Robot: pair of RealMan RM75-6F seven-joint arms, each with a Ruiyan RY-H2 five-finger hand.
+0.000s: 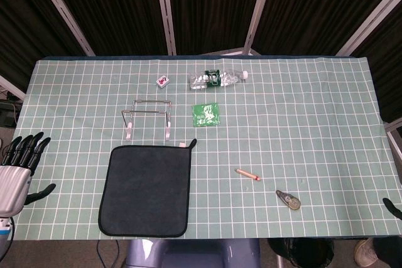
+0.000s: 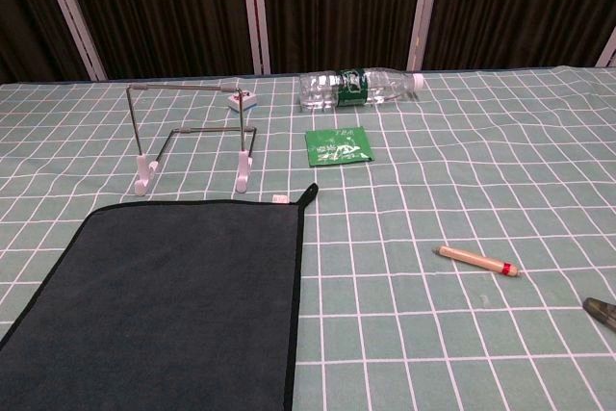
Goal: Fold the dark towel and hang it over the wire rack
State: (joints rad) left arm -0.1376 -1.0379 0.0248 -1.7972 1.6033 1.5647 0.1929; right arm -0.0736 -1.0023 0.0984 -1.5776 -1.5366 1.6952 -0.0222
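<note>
While lying flat, dark towel (image 1: 147, 189) loop corner points toward green packet.

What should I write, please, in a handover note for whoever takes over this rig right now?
Left robot hand: open, holding nothing, at the table's left edge.
Right robot hand: only a dark tip shows at the table's right edge; state unclear.
Dark square cloth towel: flat and unfolded at the table's near edge, hanging loop at its far right corner.
Silver wire rack with white feet: upright just beyond the towel, bare.
Done: nothing yet.
Left: fold the towel, drape it over the rack.
</note>
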